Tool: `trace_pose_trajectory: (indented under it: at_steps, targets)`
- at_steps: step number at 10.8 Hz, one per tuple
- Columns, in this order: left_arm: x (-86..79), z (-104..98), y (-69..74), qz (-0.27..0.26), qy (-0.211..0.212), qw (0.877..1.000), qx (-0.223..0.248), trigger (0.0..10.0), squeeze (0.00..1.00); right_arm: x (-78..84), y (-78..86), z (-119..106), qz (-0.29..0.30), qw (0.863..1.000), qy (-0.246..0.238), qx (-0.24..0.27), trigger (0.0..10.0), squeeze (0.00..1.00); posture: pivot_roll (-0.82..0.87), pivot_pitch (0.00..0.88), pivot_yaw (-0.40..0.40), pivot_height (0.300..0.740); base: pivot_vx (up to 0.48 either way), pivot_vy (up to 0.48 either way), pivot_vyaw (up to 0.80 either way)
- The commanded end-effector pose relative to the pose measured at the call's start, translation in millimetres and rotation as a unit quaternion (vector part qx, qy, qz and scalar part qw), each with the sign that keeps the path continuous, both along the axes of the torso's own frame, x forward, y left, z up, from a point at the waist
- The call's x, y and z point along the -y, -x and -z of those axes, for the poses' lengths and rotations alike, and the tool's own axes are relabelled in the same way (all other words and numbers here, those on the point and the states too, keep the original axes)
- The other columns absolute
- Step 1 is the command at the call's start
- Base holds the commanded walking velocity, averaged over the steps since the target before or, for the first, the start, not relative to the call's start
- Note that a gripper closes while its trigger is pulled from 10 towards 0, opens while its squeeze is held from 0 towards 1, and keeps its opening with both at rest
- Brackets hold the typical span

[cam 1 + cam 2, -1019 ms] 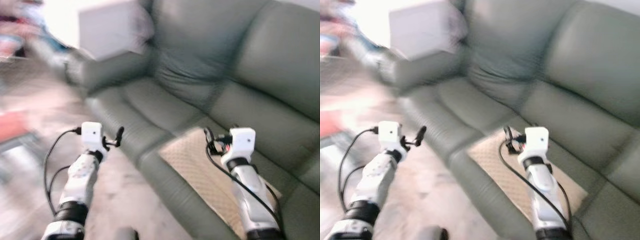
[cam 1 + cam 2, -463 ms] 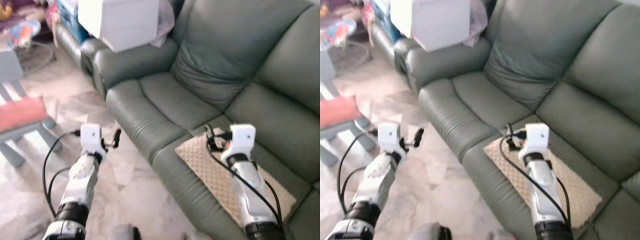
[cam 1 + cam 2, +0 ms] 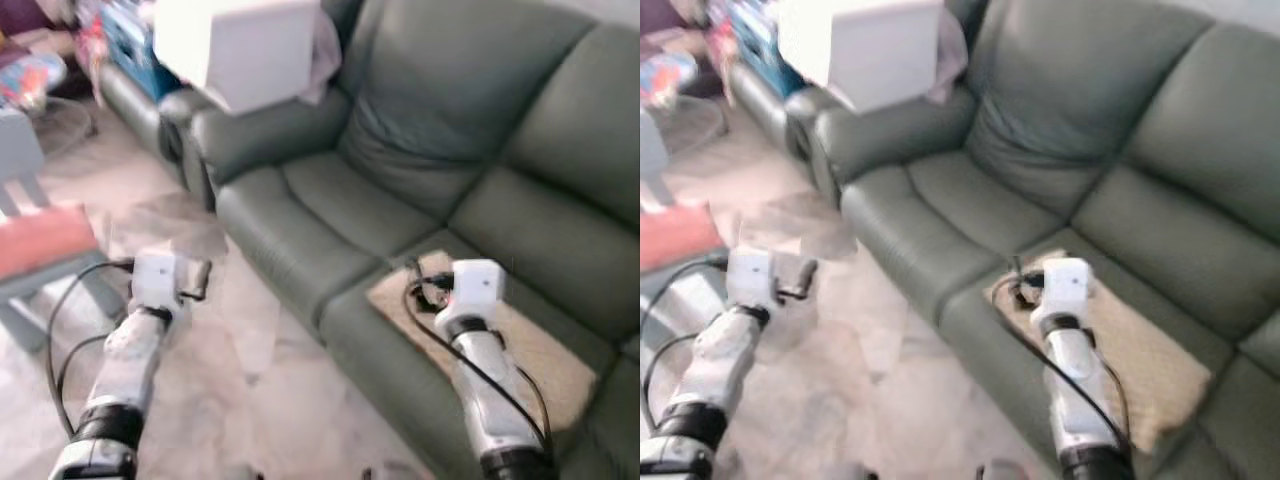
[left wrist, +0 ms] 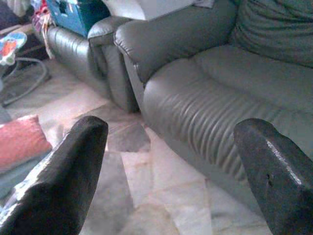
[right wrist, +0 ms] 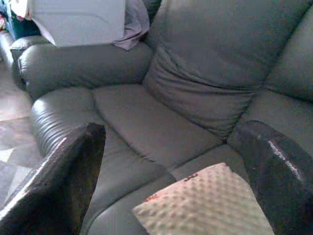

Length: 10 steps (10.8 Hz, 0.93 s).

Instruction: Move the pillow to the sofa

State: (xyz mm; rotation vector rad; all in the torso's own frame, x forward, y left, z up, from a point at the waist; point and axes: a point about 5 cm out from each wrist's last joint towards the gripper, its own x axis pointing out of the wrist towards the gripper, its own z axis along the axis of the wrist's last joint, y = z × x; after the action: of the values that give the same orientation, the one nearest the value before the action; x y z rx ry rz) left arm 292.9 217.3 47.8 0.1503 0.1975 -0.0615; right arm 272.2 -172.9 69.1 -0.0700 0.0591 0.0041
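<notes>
Lying on the sofa (image 3: 300, 215) seat, the pillow (image 3: 535, 350) looks delivered; both claws, left (image 3: 195, 280) and right (image 3: 420, 290), hang open, empty, as the camera swings leftward.

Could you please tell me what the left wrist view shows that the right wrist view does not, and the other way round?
The left wrist view takes in the pale tiled floor, a red cushion low at the side, a blue box behind the armrests, and the left gripper open above the floor. The right wrist view takes in the beige pillow lying on the seat, the back cushion, the white box on the armrest, and the right gripper open. Both share the green sofa and its seat.
</notes>
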Motion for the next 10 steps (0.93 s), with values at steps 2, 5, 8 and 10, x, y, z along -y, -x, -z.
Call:
trace_pose_trajectory:
  at_steps: [2, 5, 8, 10]
  targets:
    - [10.0, -3.3, 5.5, 0.017, 0.000, 1.000, 0.021, 10.0, 0.00, 6.3, 12.5, 7.5, -0.001, 1.000, -0.007, -0.022, 10.0, 0.00, -0.03, 0.000, 0.000, 0.740, 0.000, 0.480, 0.00]
    - [1.0, 5.7, 28.1, -0.003, -0.003, 1.000, 0.021, 10.0, 0.00, 4.5, 52.8, 18.3, -0.005, 0.999, -0.043, -0.012, 10.0, 0.00, -0.02, 0.000, 0.002, 0.740, 0.000, 0.480, 0.00]
    - [1.3, -1.4, 28.6, 0.011, 0.001, 0.999, 0.033, 10.0, 0.00, -0.6, 48.9, 17.2, -0.029, 0.999, -0.034, -0.011, 10.0, 0.00, 0.00, 0.000, 0.002, 0.740, 0.000, 0.160, 0.27]
    - [2.4, -6.1, 24.5, 0.014, 0.002, 0.999, 0.043, 10.0, 0.00, -5.9, 43.4, 10.8, -0.033, 0.999, -0.042, 0.001, 10.0, 0.00, 0.00, 0.000, 0.006, 0.740, 0.000, 0.000, 0.80]
